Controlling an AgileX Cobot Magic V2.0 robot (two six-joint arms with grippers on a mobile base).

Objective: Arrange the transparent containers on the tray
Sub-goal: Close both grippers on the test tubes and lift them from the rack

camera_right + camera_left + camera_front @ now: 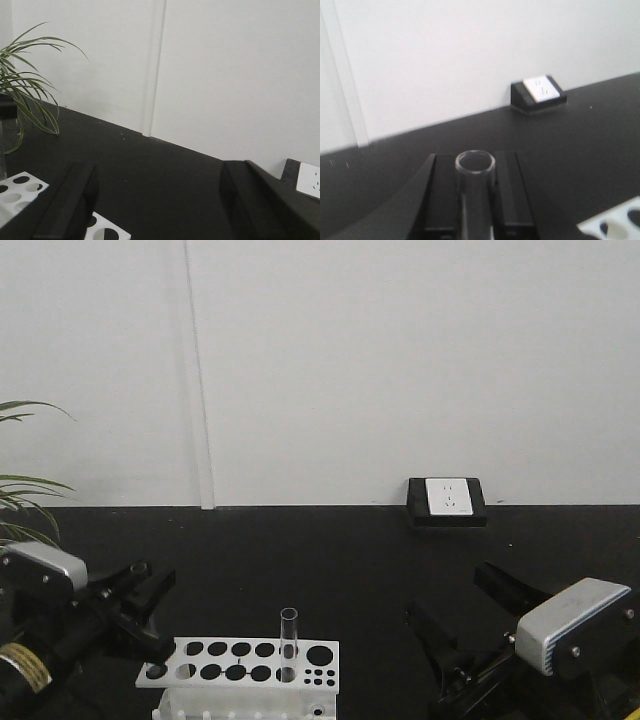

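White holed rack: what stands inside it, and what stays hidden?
One clear test tube stands upright in a hole of the white rack; no other hole in view shows a tube. The tube's bottom, below the top plate, is covered.

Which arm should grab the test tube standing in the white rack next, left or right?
Right, probably. The right gripper is open and empty, while the left gripper is shut on a second tube. The rack tube stands in the white rack, between the two arms.

Left wrist view: test tube [475,200] blurred, bottom cut off at the edge. Front view: rack [250,698] base cut off.
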